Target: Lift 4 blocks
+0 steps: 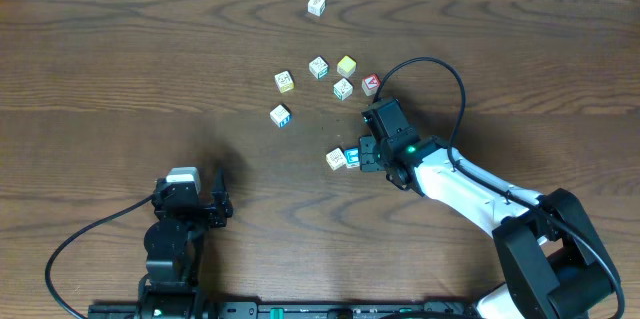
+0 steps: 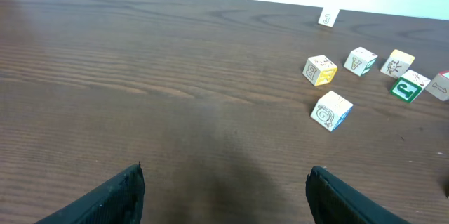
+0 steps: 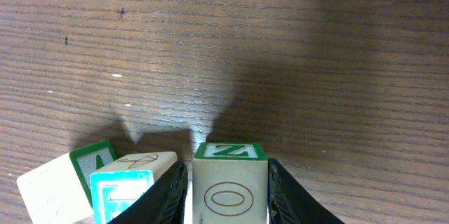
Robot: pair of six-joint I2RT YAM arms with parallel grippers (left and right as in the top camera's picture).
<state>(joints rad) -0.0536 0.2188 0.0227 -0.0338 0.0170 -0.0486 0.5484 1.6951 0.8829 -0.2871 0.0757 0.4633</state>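
Right fingers (image 3: 284, 199) are flanking the Z block (image 3: 230, 182), sitting tight against both of its sides. I cannot tell if they are squeezing it or just standing beside it. The block is looking to be down on the surface (image 3: 280, 55), not raised. Two more lettered blocks (image 3: 130, 182) are sitting just beside it, close together. Left fingers (image 2: 123, 199) are standing wide, holding nothing, well apart from everything. Scattered blocks (image 1: 285, 81) are lying farther up the surface. Judging from this, the lifting is partway at most, and the count done is not showing. The Z block's bottom is getting cut off by the wrist view's edge, and overhead the arm is hiding it.
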